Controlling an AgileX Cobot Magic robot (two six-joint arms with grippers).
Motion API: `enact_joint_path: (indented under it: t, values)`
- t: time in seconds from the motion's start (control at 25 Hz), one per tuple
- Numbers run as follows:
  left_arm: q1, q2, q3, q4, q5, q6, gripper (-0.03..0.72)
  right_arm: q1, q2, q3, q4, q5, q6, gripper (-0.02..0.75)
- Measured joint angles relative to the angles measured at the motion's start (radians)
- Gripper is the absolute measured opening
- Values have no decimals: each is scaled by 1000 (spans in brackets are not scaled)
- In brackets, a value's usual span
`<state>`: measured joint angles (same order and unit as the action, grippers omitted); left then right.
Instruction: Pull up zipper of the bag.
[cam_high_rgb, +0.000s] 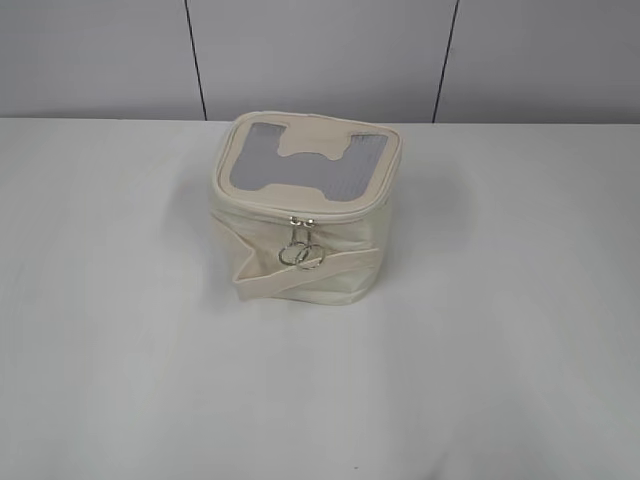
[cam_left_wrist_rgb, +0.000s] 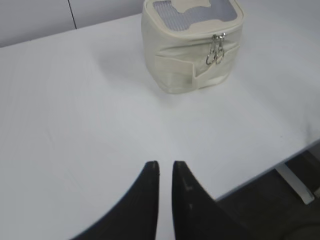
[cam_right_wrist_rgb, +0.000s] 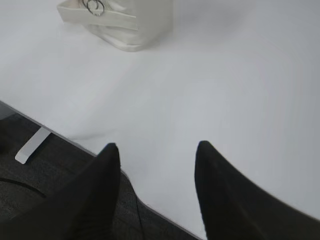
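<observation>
The small boxy cream bag (cam_high_rgb: 300, 260) stands upright in the middle of the white table, lid up, with a grey H-shaped mesh panel and cream trim. Its zipper (cam_high_rgb: 300, 222) runs round the lid rim; the two silver pulls with round rings (cam_high_rgb: 301, 254) hang together at the front, over the strap. The bag also shows in the left wrist view (cam_left_wrist_rgb: 175, 65) and partly in the right wrist view (cam_right_wrist_rgb: 130, 25). My left gripper (cam_left_wrist_rgb: 165, 165) is shut and empty, far from the bag near the table's front. My right gripper (cam_right_wrist_rgb: 159, 147) is open and empty over the table's front edge.
The white table (cam_high_rgb: 120, 350) has its front edge in both wrist views, with dark floor (cam_right_wrist_rgb: 30, 180) below it. A pale panelled wall (cam_high_rgb: 320, 50) stands behind the table. Neither arm shows in the exterior view.
</observation>
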<state>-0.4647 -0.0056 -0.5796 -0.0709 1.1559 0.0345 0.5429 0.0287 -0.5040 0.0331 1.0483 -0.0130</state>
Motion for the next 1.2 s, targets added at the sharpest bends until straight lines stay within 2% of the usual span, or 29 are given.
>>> enact_joint_path:
  t: [0.16,0.24,0.36,0.48,0.72,0.8,0.96,1.04,1.2]
  values:
    - [0,5,41,8,-86,1,98,0,-35,2,-5,-1,0,390]
    - [0,8,44,10,-97,2,179,0,-35,5,-6,-1,0,390]
    - [0,8,44,11,-101,3,361,0,-35,5,-8,-1,0,394]
    - [0,8,44,11,-101,3,427,0,-35,5,-11,-1,1,397]
    - [14,0,46,11,-101,3,409,-19,-35,5,-10,-1,1,393]
    - [97,0,46,10,-101,3,389,-108,-35,5,-10,-2,1,391]
    - [316,0,46,11,-102,3,359,-358,-35,5,-9,-2,1,384]
    - [363,0,46,11,-102,3,354,-447,-35,5,-9,-2,1,380]
    - [378,0,46,11,-102,3,350,-481,-35,5,-9,-2,1,379]
